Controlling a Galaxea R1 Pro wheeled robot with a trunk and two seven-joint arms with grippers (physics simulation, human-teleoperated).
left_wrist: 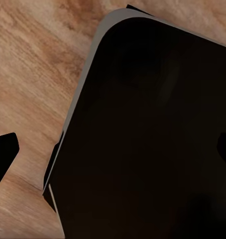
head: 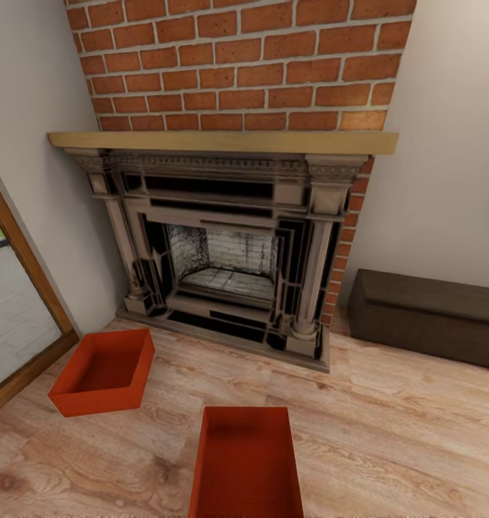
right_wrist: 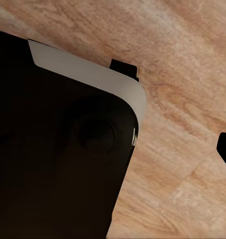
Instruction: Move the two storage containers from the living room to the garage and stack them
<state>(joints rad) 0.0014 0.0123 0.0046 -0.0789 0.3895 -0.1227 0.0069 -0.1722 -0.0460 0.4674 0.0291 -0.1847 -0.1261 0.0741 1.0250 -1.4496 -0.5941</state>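
Now: two storage containers (head: 246,460) (head: 104,370) on planks | end effector grip looks open

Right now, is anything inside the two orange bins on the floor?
No: the head view shows both storage containers open-topped with bare orange-red insides.

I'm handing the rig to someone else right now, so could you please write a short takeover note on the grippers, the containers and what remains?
Grippers: in both wrist views black fingertips show at the frame's edge, so both look open; nothing orange-red is near either.
Containers: both sit empty on the wood plank floor before the fireplace. The near container is straight ahead at the frame's bottom; the far container lies to the left, by the glass door. The dark brown chest is not part of the job.
Done: nothing.
Left: carry both to the garage and stack them.
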